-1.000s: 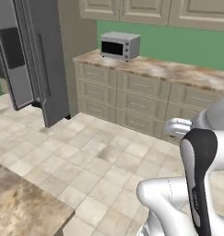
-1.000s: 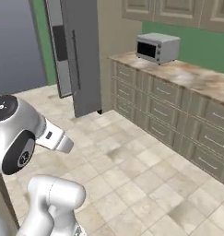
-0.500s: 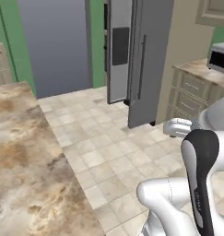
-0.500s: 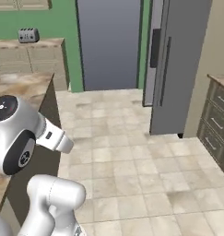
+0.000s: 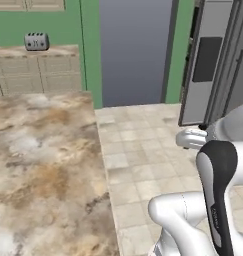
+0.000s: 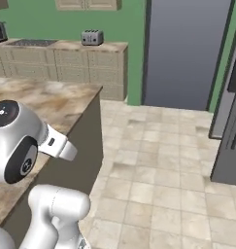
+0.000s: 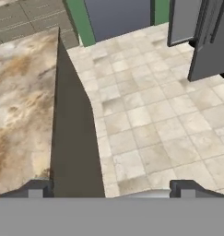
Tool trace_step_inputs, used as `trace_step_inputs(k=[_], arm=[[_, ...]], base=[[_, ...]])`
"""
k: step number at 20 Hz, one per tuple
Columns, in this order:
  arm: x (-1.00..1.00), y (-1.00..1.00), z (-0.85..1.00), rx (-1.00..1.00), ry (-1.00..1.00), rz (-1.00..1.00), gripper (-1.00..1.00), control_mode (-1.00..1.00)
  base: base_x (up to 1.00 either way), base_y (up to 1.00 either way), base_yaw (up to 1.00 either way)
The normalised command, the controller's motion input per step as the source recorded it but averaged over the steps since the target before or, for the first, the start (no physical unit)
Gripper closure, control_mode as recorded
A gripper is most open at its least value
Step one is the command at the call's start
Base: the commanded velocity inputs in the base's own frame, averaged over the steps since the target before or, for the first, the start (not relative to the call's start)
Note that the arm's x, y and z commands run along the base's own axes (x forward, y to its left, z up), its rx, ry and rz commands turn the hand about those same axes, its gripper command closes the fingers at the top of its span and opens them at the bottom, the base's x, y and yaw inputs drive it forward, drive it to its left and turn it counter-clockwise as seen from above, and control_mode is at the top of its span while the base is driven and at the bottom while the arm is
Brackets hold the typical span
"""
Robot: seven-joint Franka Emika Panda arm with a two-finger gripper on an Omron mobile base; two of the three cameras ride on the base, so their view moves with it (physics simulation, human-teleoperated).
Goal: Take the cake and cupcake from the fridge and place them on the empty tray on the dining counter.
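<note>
The gripper (image 7: 111, 186) has its two finger tips spread wide with nothing between them, above the tiled floor (image 7: 150, 124) beside the dining counter's (image 5: 43, 165) dark side wall. The beige-brown marbled top of the dining counter reaches to its far edge near the green wall (image 5: 90, 45). The grey fridge (image 5: 218, 65) stands at the right edge of the left base view, its black dispenser panel (image 5: 207, 59) facing the camera; no writing on it can be read. A silver toaster (image 6: 92, 37) sits on the back counter (image 6: 61, 46) near that counter's right end.
</note>
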Motion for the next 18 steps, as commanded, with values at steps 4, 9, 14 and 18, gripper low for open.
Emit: trace_step_inputs(k=[4,9,14,18], arm=[[0.00,0.00,0.00,0.00,0.00,0.00,-1.00,1.00],[0.00,0.00,0.00,0.00,0.00,0.00,-1.00,1.00],[0.00,0.00,0.00,0.00,0.00,0.00,-1.00,1.00],[0.00,0.00,0.00,0.00,0.00,0.00,-1.00,1.00]], base=[[1.00,-0.31,0.01],[1.00,-0.14,-0.05],[1.00,-0.16,-0.25],[1.00,-0.31,-0.38]])
